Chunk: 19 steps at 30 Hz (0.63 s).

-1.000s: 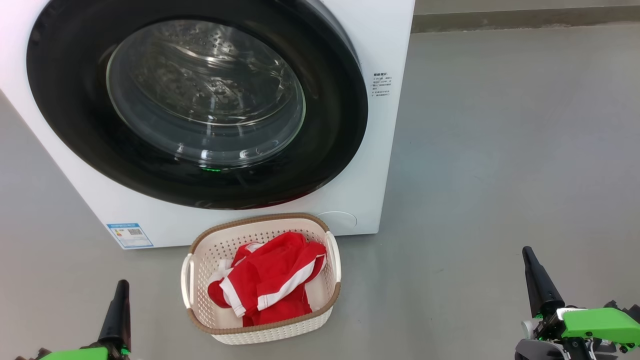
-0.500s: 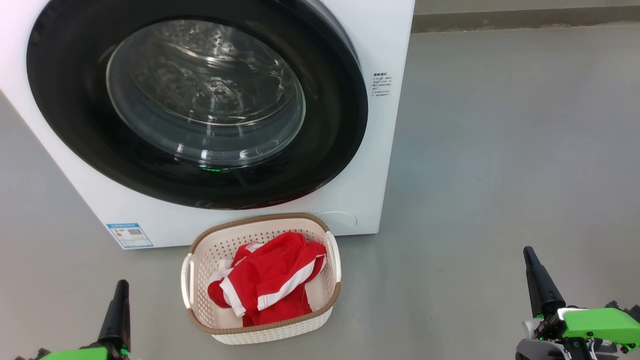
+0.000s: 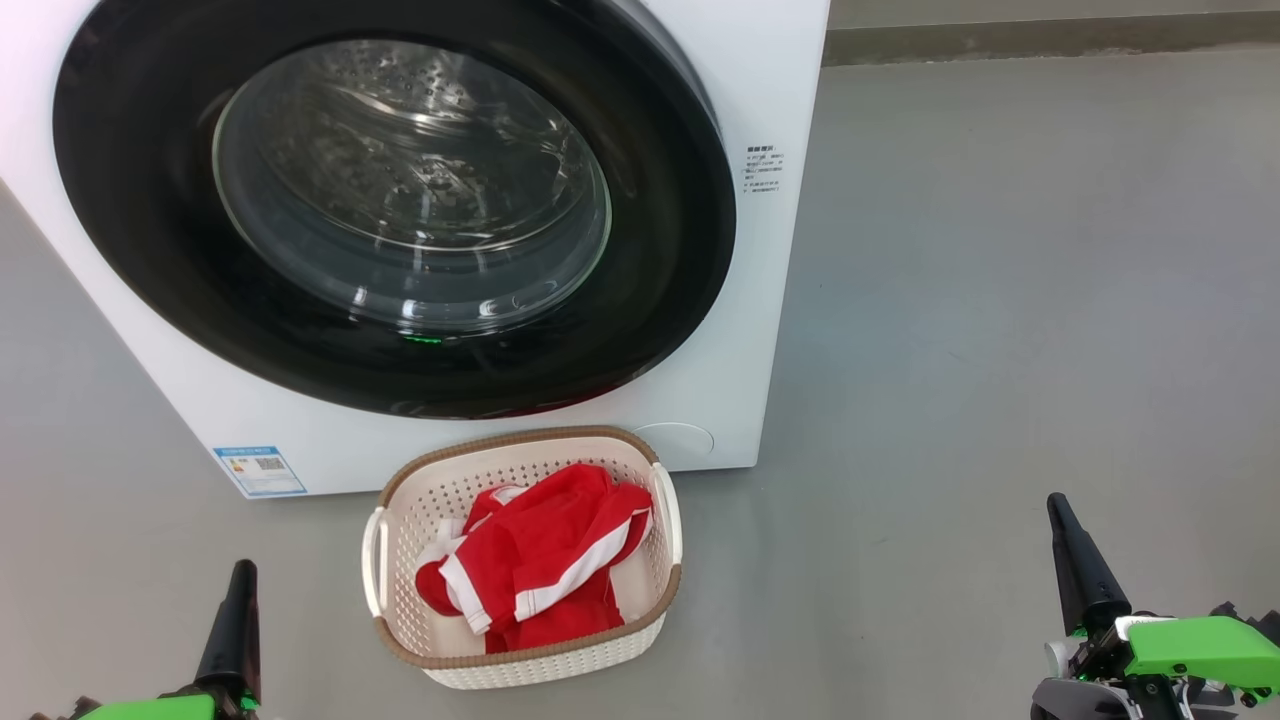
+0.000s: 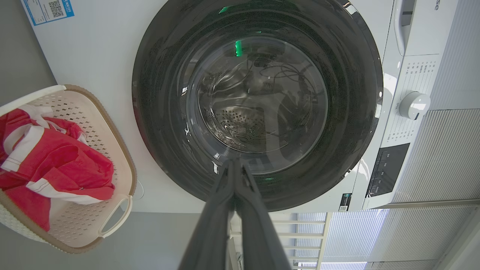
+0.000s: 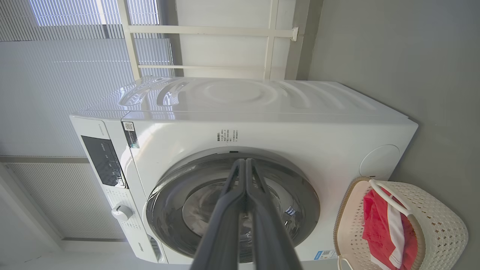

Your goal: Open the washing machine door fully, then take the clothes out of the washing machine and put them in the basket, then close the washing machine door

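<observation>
1. The large round glossy black washing machine door point(image 3: 140, 200), with a bulging clear glass window at its centre, is seen shut against the front of the big white front-loading washing machine point(image 3: 775, 90). A perforated steel drum is visible through the glass.
2. The bright red clothes with white stripes point(image 3: 540, 560) are heaped inside the small cream perforated plastic basket with a brown woven-look rim point(image 3: 530, 437). The basket stands on the grey floor point(image 3: 1000, 300), just in front of the machine and below the door.
3. A blue-bordered label sticker point(image 3: 259, 470) carrying a QR code is fixed at the lower left corner of the front. Its print cannot be read.
4. A block of small dark print point(image 3: 763, 170) is placed beside the door's right edge. It is not legible.
5. A white rotary dial point(image 4: 414, 105) and a dark control panel point(image 4: 386, 168) are shown in the left wrist view.
6. The left gripper point(image 3: 243, 570) is held at the lower left, apart from the basket. Its two dark fingers are pressed together and nothing is gripped.
7. The right gripper point(image 3: 1055, 505) is held at the lower right, well apart from the basket, with its fingers likewise closed on nothing.
</observation>
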Available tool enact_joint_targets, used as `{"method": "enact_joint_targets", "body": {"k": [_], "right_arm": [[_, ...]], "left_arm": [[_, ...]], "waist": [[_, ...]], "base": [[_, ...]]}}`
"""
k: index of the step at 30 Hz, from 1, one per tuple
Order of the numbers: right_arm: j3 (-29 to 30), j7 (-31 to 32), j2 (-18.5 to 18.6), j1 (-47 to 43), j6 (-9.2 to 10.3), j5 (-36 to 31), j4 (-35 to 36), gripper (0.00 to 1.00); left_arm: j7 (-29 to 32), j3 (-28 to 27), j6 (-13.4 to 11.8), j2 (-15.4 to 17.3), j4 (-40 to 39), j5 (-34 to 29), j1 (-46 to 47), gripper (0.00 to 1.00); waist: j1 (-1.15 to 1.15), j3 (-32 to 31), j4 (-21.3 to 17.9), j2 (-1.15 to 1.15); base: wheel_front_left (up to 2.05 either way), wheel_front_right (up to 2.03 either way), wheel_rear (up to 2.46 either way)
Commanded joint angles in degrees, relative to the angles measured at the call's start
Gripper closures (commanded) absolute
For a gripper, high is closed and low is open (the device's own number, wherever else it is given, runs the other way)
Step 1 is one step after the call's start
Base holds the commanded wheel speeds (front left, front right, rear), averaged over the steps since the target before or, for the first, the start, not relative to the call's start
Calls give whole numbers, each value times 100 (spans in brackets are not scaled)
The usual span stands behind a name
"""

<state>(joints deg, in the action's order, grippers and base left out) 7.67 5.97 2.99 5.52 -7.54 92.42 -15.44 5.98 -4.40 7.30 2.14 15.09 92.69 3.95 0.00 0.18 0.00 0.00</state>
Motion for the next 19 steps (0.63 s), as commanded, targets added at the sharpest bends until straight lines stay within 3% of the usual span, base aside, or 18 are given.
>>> {"method": "enact_joint_targets", "body": {"k": [1, 19], "right_arm": [[-135, 36, 6, 65, 5, -10, 143, 100], [-129, 41, 2, 65, 5, -15, 143, 100]], "left_arm": [[40, -199, 19, 87, -105, -42, 222, 100], [44, -204, 19, 84, -105, -46, 223, 100]], "waist": [[0, 0, 0, 0], [0, 0, 0, 0]], "base": [[0, 0, 0], [0, 0, 0]]}}
